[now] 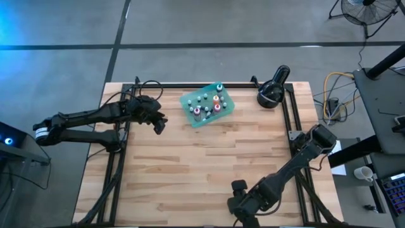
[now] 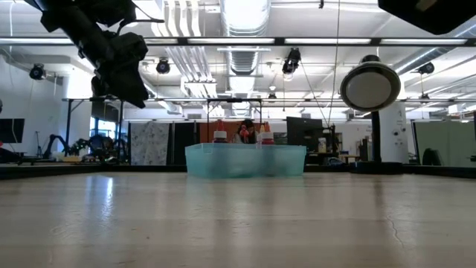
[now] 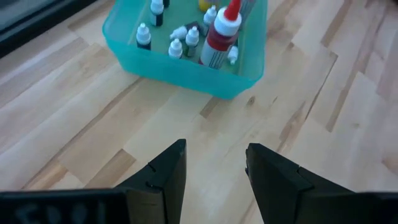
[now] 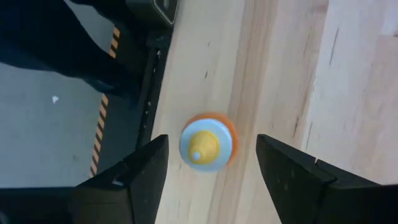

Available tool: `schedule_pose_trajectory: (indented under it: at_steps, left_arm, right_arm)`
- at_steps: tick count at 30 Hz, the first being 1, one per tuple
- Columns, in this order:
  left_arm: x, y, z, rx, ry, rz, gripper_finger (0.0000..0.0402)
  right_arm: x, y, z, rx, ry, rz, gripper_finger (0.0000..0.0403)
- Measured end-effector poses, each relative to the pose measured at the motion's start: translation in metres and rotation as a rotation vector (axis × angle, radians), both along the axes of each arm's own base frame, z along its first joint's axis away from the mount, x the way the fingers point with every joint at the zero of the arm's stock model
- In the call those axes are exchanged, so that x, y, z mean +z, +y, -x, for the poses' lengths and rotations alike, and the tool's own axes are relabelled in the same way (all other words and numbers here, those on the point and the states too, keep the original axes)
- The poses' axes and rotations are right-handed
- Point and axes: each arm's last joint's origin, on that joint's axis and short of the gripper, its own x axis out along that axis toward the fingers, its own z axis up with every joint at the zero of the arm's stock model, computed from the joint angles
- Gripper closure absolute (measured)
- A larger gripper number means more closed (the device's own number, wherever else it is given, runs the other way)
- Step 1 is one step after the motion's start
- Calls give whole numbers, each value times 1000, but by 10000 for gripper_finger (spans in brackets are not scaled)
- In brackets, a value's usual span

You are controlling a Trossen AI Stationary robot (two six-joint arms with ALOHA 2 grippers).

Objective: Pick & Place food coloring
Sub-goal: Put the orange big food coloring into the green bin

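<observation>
Wooden table (image 1: 190, 171), seen from above. Teal plastic tray (image 1: 207, 106) sits near the far edge, about 12 o'clock from table centre, turned at a slant. Inside it are the food coloring bottles (image 1: 204, 107), small with white caps, standing among a few taller red and pink ones; exact count is hard to tell. In the low view the tray (image 2: 245, 160) sits mid-table with red bottle tops poking above its rim.

Left gripper (image 1: 159, 124) hangs above the table at about 10 o'clock, just to the 9 o'clock side of the tray, not touching it. Its fingers (image 3: 165, 174) are spread apart with nothing between them, only bare wood. The left wrist view looks onto the tray (image 3: 186, 74) with the small bottles (image 3: 177, 43) and a tall red bottle (image 3: 221, 37) in it.

Right gripper (image 1: 238, 201) is at the near edge, about 5 o'clock, well apart from the tray. Its fingers (image 4: 146, 177) are spread wide on either side of one orange bottle (image 4: 208, 149) with a pale cap and yellow tip, standing upright on the wood close to the table's edge. Fingers do not touch it.

Black round lamp (image 1: 273, 90) stands at about 1 o'clock, near the tray's 3 o'clock side.
</observation>
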Motion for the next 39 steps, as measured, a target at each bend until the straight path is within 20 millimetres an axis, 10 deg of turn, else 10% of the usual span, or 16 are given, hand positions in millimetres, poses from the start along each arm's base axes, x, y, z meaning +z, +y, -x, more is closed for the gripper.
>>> schedule_pose_trajectory:
  at_steps: [27, 39]
  left_arm:
    - [1, 1, -1, 21, -24, 14, 262]
    - [-1, 0, 0, -21, 20, -15, 262]
  right_arm:
    - [1, -14, -7, 0, -14, 60, 308]
    - [53, -126, -8, -616, -146, 487, 312]
